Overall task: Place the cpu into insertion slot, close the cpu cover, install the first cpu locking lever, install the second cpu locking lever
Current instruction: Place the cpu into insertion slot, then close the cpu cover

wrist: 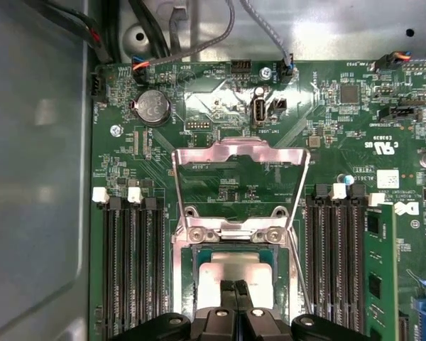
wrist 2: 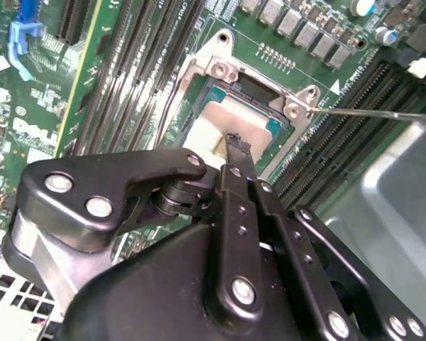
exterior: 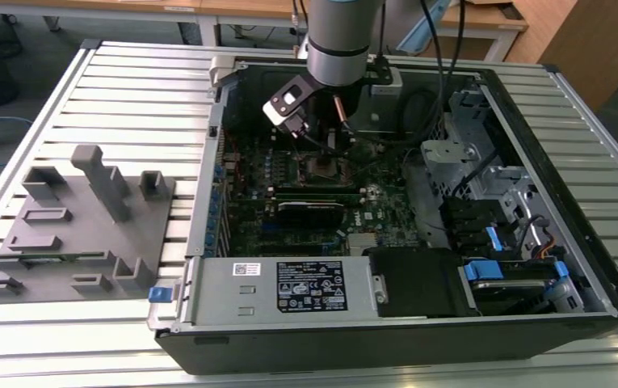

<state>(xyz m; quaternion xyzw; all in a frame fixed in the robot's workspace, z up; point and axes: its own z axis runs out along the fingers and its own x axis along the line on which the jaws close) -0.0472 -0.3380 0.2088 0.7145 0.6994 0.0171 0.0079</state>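
Note:
The cpu [wrist: 234,272] lies flat in the insertion slot on the green motherboard, its pale metallic top showing, also in the second wrist view [wrist 2: 231,117]. The cpu cover [wrist: 238,151], a thin metal frame with a large window, stands flipped open beyond its hinge. A thin locking lever [wrist 2: 383,112] sticks out raised beside the socket, seen as a wire [wrist: 300,273] in the first wrist view. My gripper [wrist: 235,290] hangs directly over the cpu with its black fingertips [wrist 2: 236,149] together, at or just above the chip's top. In the exterior view the gripper [exterior: 325,149] reaches into the open case above the socket [exterior: 323,168].
Black memory slots [wrist: 131,270] flank the socket on both sides, and a green module [wrist: 380,273] stands upright past one bank. Cables [wrist: 199,42] run along the case wall. A grey fixture block [exterior: 72,226] sits on the exterior view's left, and the power supply [exterior: 298,287] is near the front.

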